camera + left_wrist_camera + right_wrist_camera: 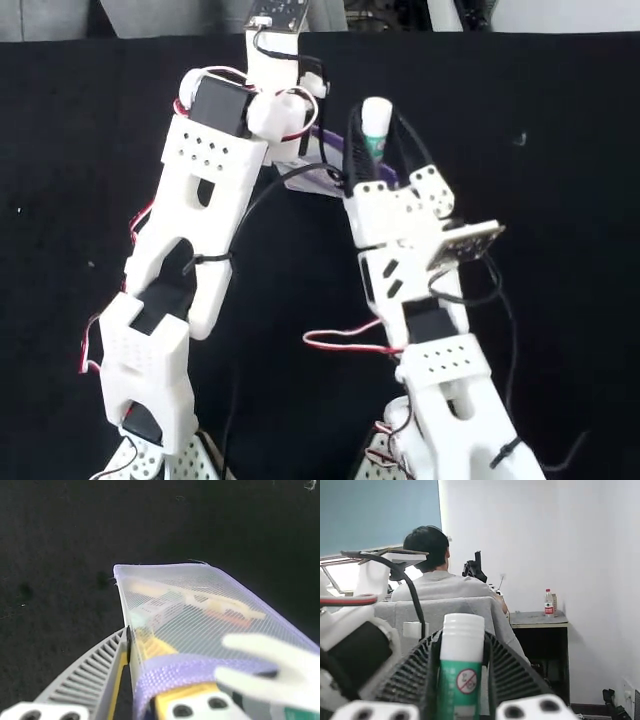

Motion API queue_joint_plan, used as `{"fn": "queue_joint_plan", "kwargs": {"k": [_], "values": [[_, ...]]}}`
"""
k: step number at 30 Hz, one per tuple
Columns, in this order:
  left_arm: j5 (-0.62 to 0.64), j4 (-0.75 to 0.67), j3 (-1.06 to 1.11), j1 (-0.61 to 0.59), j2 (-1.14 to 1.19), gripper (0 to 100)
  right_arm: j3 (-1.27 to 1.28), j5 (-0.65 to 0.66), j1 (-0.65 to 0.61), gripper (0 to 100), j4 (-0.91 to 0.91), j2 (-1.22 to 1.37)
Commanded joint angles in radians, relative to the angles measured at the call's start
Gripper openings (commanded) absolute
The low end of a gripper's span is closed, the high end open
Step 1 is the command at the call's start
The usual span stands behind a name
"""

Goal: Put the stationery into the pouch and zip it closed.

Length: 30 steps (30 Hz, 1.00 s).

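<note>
The left tool (131, 647) is clamped on the purple-banded rim of the pouch (200, 610), its grey ribbed finger (95, 675) pressed against one side of the rim. The pouch is translucent and finely ribbed, and it stretches away from this tool over the black surface (60, 540); whether its far end rests on the surface cannot be told. Blurred pale, yellow and orange shapes show through its wall. In the high view the pouch (328, 150) appears as a strip of purple and white between the ends of the two arms, mostly hidden under the left arm's wrist. The right tool (461, 645) is closed around a glue stick (462, 630), its black ribbed fingers (505, 670) gripping the green body on both sides while the white cap stands out beyond the fingertips. Seen from above, the glue stick (375, 125) is held nearly level, cap outward, just beside the purple edge of the pouch and above the surface (560, 150). A white part of the right arm (270, 667) shows near the pouch rim.
</note>
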Motion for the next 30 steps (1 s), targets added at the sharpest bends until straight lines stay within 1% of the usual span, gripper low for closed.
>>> {"fn": "queue_joint_plan", "kwargs": {"k": [1, 4, 6, 10, 13, 17, 21, 24, 30], "values": [[-0.002, -0.002, 0.002, -0.079, -0.020, 3, 0.079, 0.009, -0.043, 3.3, 0.000, -0.070], [-0.002, -0.021, 0.005, -0.104, -0.020, 3, 0.131, 0.009, -0.078, 6.8, 0.000, -0.142], [-0.002, -0.031, 0.002, -0.122, -0.020, 3, 0.157, 0.021, -0.098, 4.8, 0.005, -0.194], [-0.002, -0.037, 0.002, -0.137, -0.020, 3, 0.166, 0.135, -0.161, 3.8, 0.138, -0.303], [-0.002, -0.037, 0.002, -0.136, -0.020, 3, 0.171, 0.149, -0.201, 3.8, 0.222, -0.381], [-0.002, -0.032, 0.002, -0.133, -0.020, 3, 0.163, 0.150, -0.204, 3.8, 0.270, -0.430], [-0.002, -0.028, 0.010, -0.119, -0.025, 3, 0.148, 0.152, -0.204, 3.8, 0.276, -0.429], [-0.002, 0.000, 0.002, -0.101, -0.029, 3, 0.094, 0.152, -0.193, 3.8, 0.322, -0.390], [-0.002, 0.002, 0.010, -0.074, -0.031, 3, -0.062, 0.146, -0.137, 3.8, 0.347, -0.140]]}}
